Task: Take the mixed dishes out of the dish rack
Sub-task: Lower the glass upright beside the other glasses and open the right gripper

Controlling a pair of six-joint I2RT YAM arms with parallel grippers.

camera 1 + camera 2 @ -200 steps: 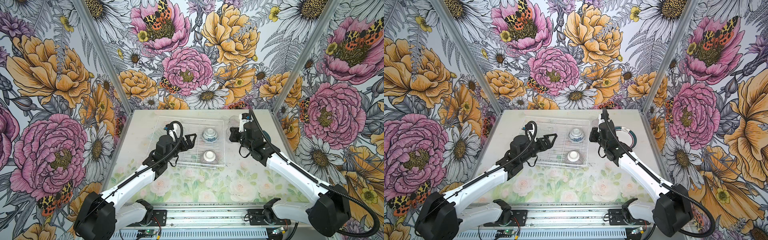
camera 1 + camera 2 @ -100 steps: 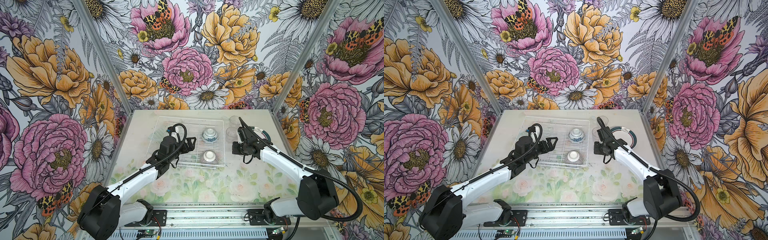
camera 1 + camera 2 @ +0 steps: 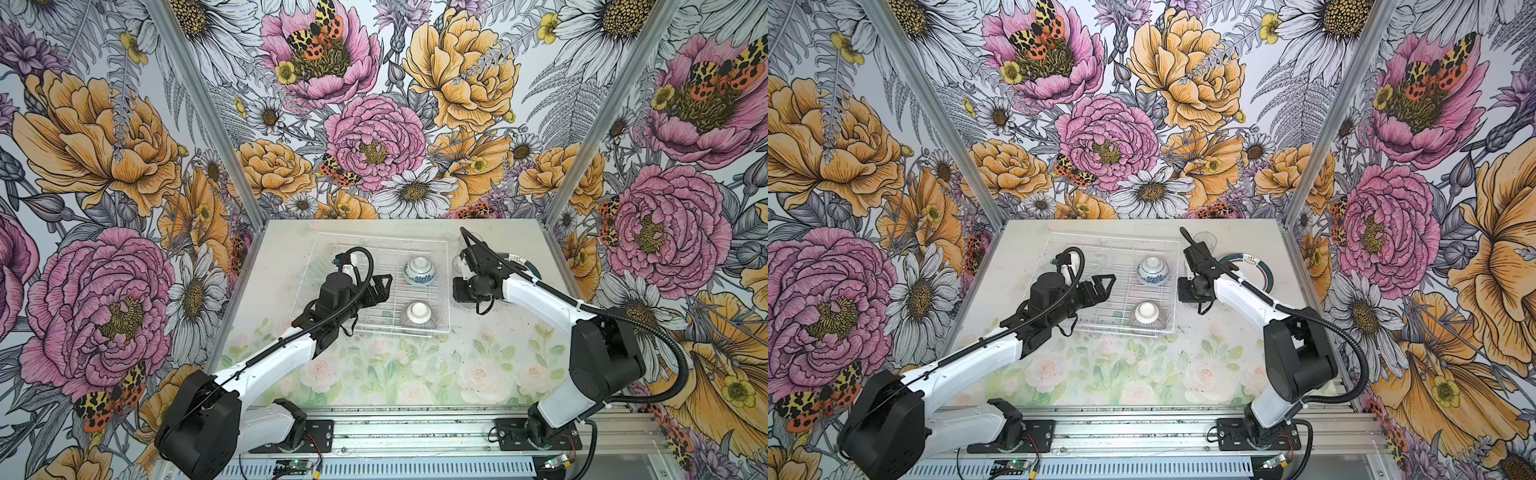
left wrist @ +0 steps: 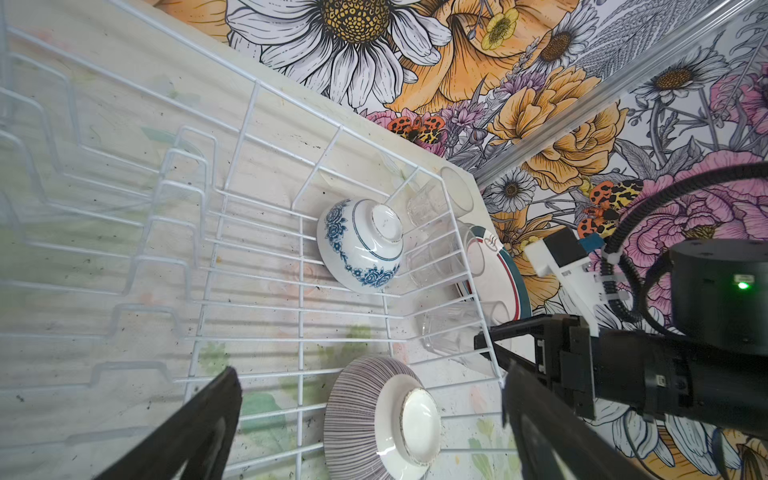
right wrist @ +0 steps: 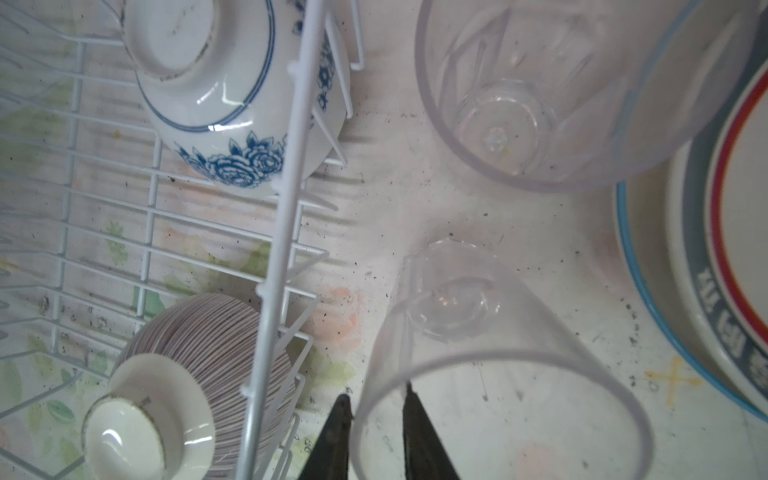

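Now, right claw (image 5: 376, 392) slightly parted, astride rim of clear tumbler (image 5: 498, 374), left claw (image 4: 371, 369) wide, empty.

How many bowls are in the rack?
2. The floral bowl sits upside down in the rack, far right; the ribbed bowl sits upside down at its near right corner. No others seem hidden.

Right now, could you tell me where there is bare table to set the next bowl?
Free: the table strip between the dish rack and the arm bases. Crowded: right of the rack, with tumblers, plate and right gripper.
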